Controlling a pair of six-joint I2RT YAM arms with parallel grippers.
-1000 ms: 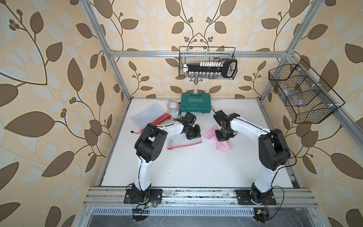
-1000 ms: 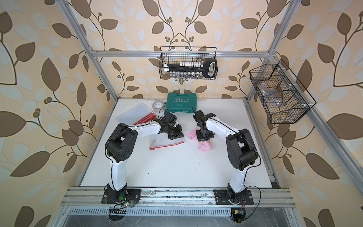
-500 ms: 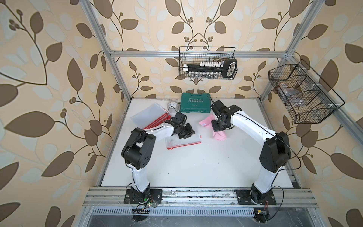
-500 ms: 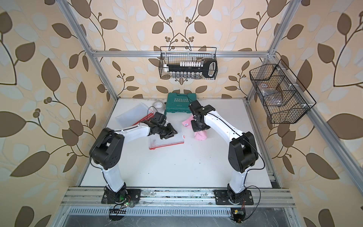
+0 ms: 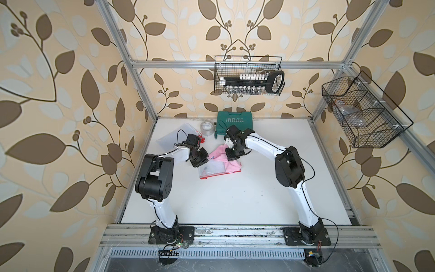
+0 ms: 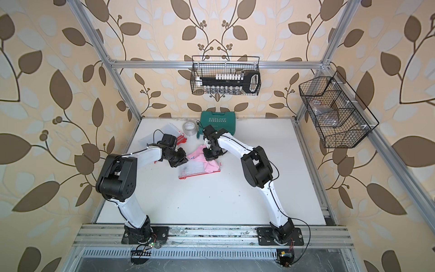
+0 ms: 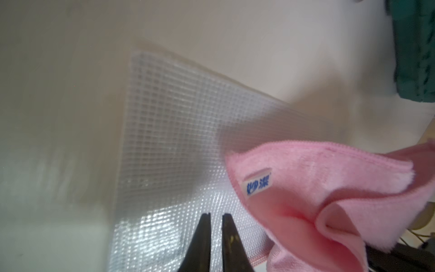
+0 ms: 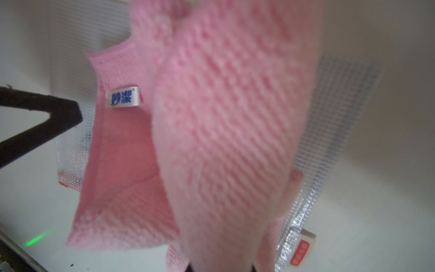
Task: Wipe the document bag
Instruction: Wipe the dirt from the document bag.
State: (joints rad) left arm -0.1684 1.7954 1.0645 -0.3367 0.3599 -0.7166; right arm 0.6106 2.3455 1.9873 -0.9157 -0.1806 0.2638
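The document bag [image 5: 213, 170] [image 6: 191, 170] is a clear mesh pouch with a red zip edge, lying flat on the white table in both top views. My right gripper [image 5: 231, 156] [image 6: 210, 156] is shut on a pink cloth [image 5: 229, 162] [image 8: 223, 131], which drapes over the bag's right part and hides the jaws in the right wrist view. My left gripper [image 5: 200, 163] [image 7: 216, 215] is at the bag's far left corner. Its fingers [image 7: 203, 237] are nearly together with nothing between them, just over the mesh [image 7: 169, 122].
A green tool case [image 5: 235, 122] and a tape roll [image 5: 207, 128] sit at the back of the table. Another clear bag [image 5: 176, 135] lies at the back left. Wire baskets hang on the back wall [image 5: 248, 79] and the right wall [image 5: 362, 113].
My right gripper carried the pink cloth from the table right of the bag leftward onto the bag. My left gripper shifted left along the bag's far edge to its left corner.
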